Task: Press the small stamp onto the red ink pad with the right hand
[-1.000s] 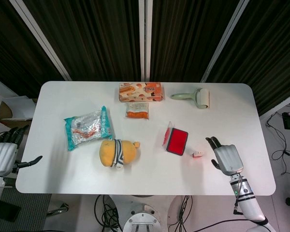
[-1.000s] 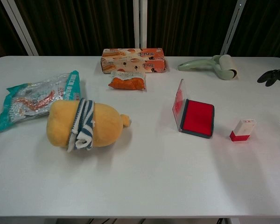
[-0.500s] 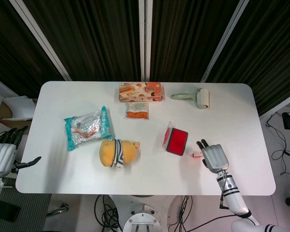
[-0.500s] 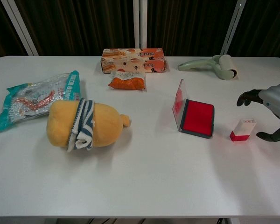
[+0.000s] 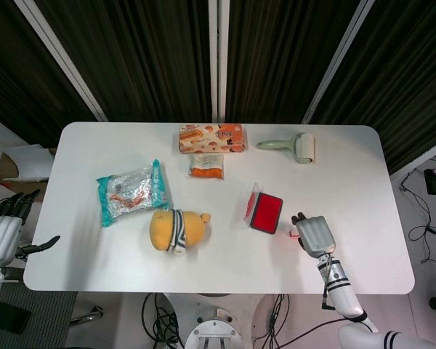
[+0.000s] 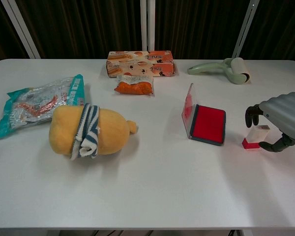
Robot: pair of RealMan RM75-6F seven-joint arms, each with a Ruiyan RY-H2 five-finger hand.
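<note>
The small stamp [image 6: 255, 136], white with a red base, stands upright on the white table [image 6: 152, 191], just right of the red ink pad [image 6: 208, 124]. The pad's clear lid [image 6: 188, 109] is raised on its left side. My right hand [image 6: 281, 119] arches over the stamp. Its fingers [image 6: 252, 114] curl down behind the stamp and its thumb sits in front, with a small gap still showing. In the head view the right hand [image 5: 314, 234] hides most of the stamp beside the ink pad [image 5: 266, 212]. My left hand [image 5: 3, 233] hangs off the table's left edge, fingers spread and holding nothing.
A yellow plush toy [image 6: 88, 130] in a striped scarf lies left of centre. A teal snack bag [image 6: 39, 102] is at the far left. An orange box [image 6: 140, 63], an orange packet [image 6: 133, 84] and a green lint roller [image 6: 221, 69] lie along the back.
My right hand has moved left from the table's right side to the stamp, and its fingers have curled around it. The stamp, the ink pad and my left hand stay put.
</note>
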